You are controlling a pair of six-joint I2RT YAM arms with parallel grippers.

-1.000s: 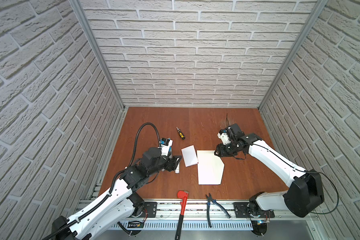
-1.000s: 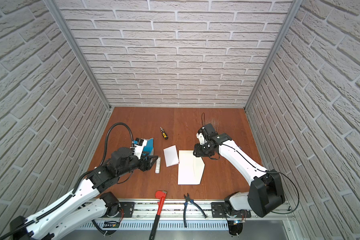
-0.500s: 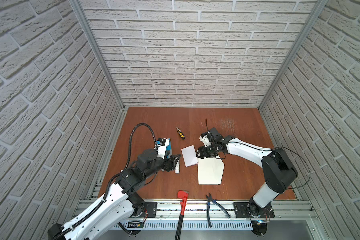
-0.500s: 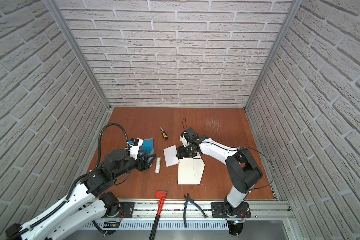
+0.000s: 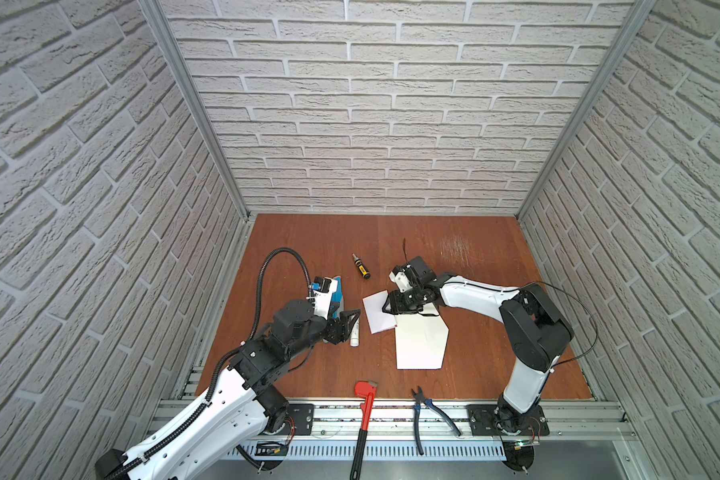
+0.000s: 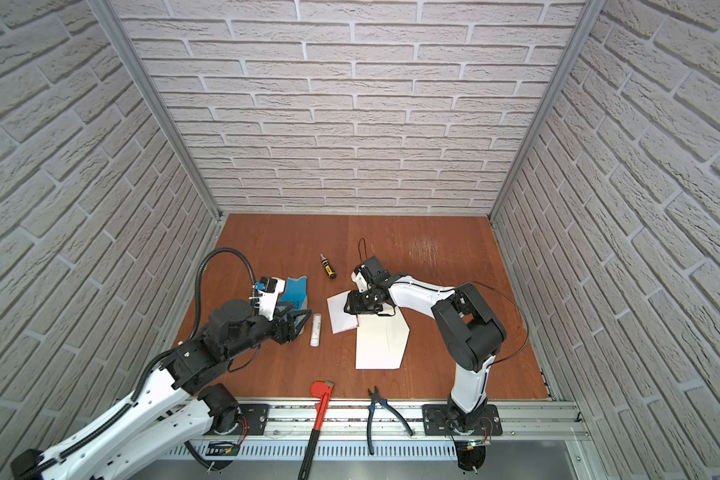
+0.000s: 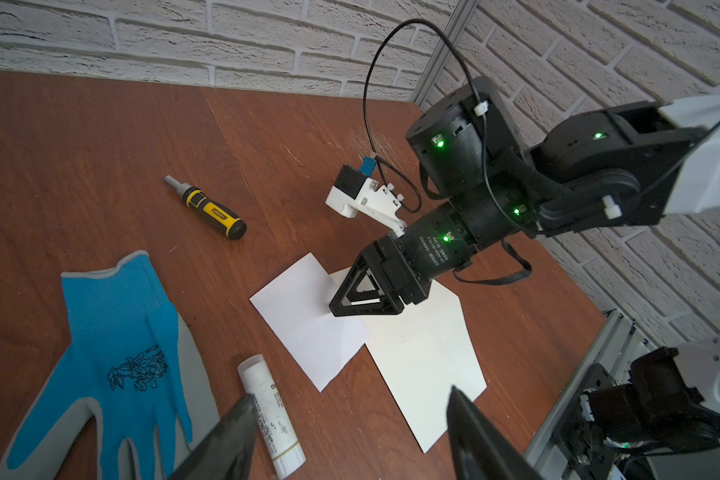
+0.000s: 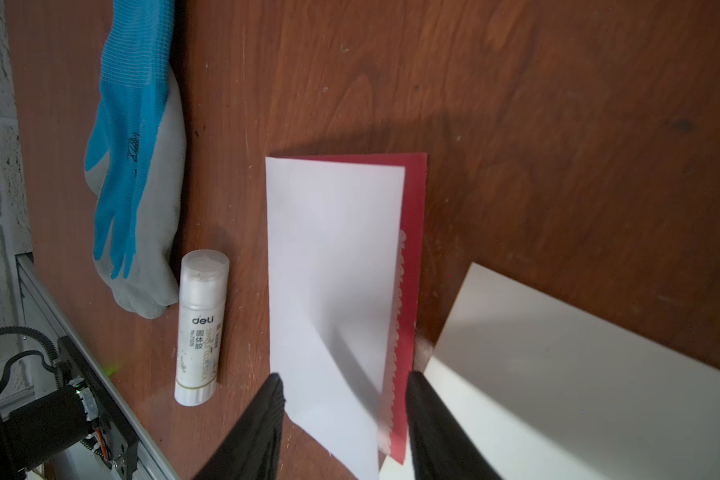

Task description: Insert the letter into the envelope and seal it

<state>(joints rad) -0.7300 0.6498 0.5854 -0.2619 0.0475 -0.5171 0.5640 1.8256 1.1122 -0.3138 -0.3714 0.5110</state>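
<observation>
Your right tool (image 8: pixel 345 376) stood tip-down on the near end of the letter (image 8: pixel 333 270), over the right long edge of the card only, with the jaws about half apart. I could not tell whether they were squeezing the card or merely straddling its edge. The card lay flat on the table (image 8: pixel 516 104), pale face up, with a red scalloped margin showing along the edge by one finger. That placing looked chosen to catch the card by its edge, since a thin card lying flat offers nothing else to bite.

Just outside that same finger lay the envelope (image 8: pixel 558 374), its corner touching the card; I could not make out which sheet lay on top there. Having the two so close probably meant only a short slide into the mouth, though I could not see the envelope's opening. Beyond the other finger, near the card but apart from it, lay the glue stick (image 8: pixel 200 328), and past it the blue glove (image 8: pixel 134 166), both out of the way of the work.

Your left tool (image 7: pixel 350 409) hung with its jaws wide and nothing between them. It pointed toward the card and envelope from the glue stick's side, likely placed to pin or open the envelope. The letter was not yet inside, and nothing was sealed.
</observation>
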